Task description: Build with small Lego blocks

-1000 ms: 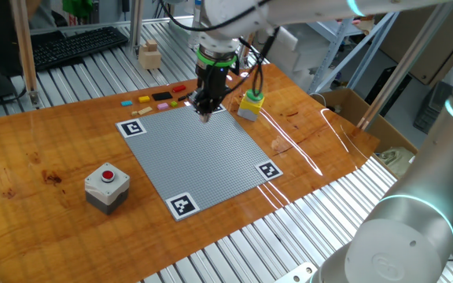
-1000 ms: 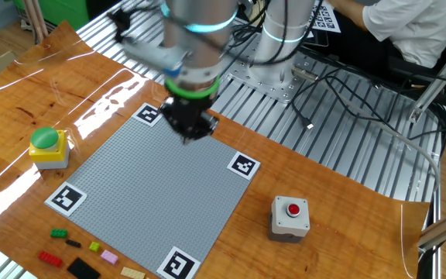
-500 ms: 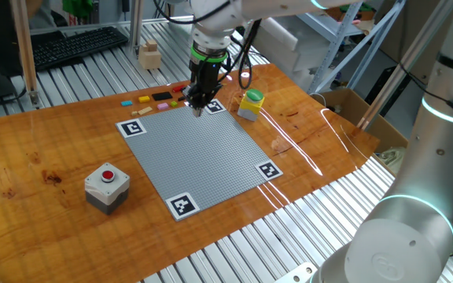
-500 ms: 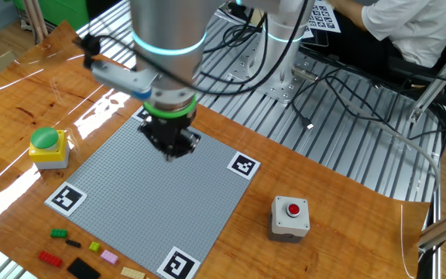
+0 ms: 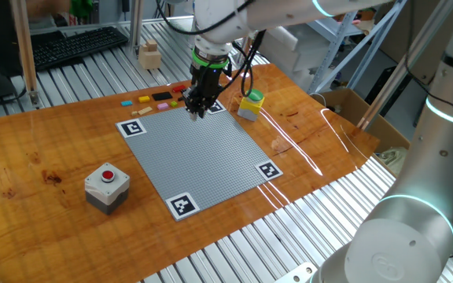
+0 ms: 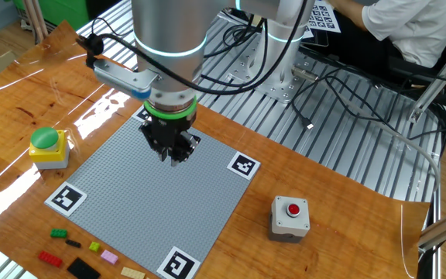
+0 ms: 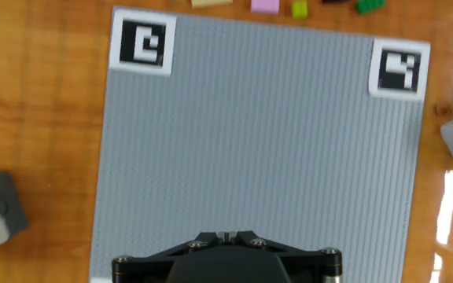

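Your tool (image 6: 170, 157) hangs pointing straight down over the grey studded plate (image 5: 203, 153), toward the plate's edge nearest the blocks in one fixed view. Whether its jaws are apart or together you cannot tell: the fixed cameras do not show the tip clearly enough, and the hand view catches just the black housing at the bottom of the picture. Nothing can be made out between the fingers.

The small Lego blocks (image 6: 76, 254) lie in a loose row on the wooden tabletop (image 5: 46, 149) just off one edge of the plate, apart from the tool. In the other fixed view you can pick out a green one (image 6: 57, 232), a red one (image 6: 50, 258), a yellow-green one (image 6: 94, 247), a pink one (image 6: 110, 256), a black one (image 6: 83, 269) and a tan one (image 6: 132, 273).

A yellow box with a green cap (image 6: 48, 146) stands beside another edge of the plate, and a grey box with a red button (image 6: 290, 217) sits on the tabletop near a third.
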Controlling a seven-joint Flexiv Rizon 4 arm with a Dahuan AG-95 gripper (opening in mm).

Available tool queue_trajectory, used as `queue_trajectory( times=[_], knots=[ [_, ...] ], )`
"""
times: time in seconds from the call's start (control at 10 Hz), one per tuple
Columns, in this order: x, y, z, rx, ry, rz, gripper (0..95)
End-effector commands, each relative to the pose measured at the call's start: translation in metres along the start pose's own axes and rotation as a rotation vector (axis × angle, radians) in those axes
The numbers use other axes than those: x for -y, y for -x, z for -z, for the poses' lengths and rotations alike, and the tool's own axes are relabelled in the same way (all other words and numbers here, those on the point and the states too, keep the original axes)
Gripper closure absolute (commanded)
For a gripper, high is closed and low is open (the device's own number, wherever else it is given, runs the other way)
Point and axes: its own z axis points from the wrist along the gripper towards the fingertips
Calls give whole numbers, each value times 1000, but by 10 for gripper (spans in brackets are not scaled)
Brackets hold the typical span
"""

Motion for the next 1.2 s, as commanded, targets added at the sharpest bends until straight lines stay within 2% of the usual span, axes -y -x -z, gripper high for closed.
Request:
queue_trajectory(
  times=[0.1, 0.4, 0.5, 0.7, 0.8, 1.2],
  knots=[
    [0, 2, -2, 4, -2, 6, 760],
    [0, 2, -4, 5, -8, 2, 760],
    [0, 2, -4, 8, -4, 7, 950],
    [0, 2, -4, 4, 18, 12, 950],
    [0, 2, -4, 4, 18, 19, 760],
    [0, 2, -4, 2, 13, 16, 760]
  ],
)
